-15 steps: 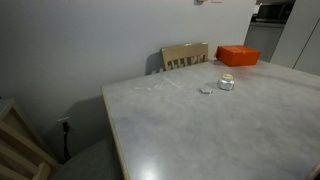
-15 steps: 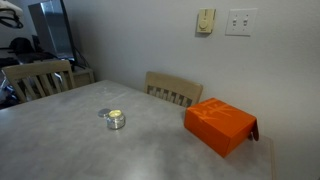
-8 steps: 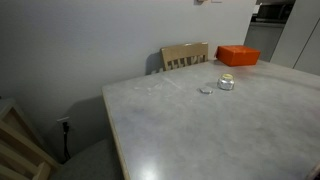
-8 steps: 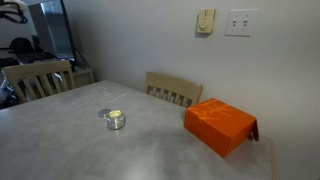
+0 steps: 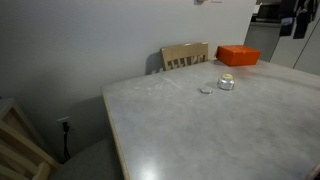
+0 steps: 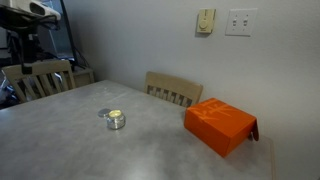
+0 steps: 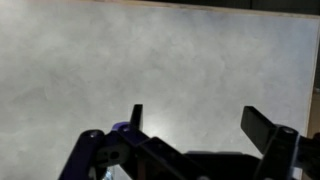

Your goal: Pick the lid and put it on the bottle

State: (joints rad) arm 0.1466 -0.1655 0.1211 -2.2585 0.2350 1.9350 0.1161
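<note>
Whitish-grey and tiny, the lid (image 5: pixel 205 91) is lying flat on the table (image 5: pixel 180 130) just beside the squat silvery bottle (image 5: pixel 226 82). An orange box (image 5: pixel 238 55) is sitting near the bottle. The gripper (image 7: pixel 200 125) is holding its jaws apart.

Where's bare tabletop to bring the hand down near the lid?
Bare tabletop spreads wide on the side of the lid and bottle away from the orange box. Crowded: the narrow gap between lid and bottle.

Table (image 5: pixel 200 125) was mottled pale grey, marble-like, box (image 5: pixel 238 55) was bright orange, bottle (image 5: pixel 226 82) was silvery-clear with a yellowish tint, lid (image 5: pixel 205 90) was whitish-grey, chair (image 5: pixel 185 56) was light tan wood, my gripper (image 7: pixel 196 118) was black with a bluish-purple patch.
</note>
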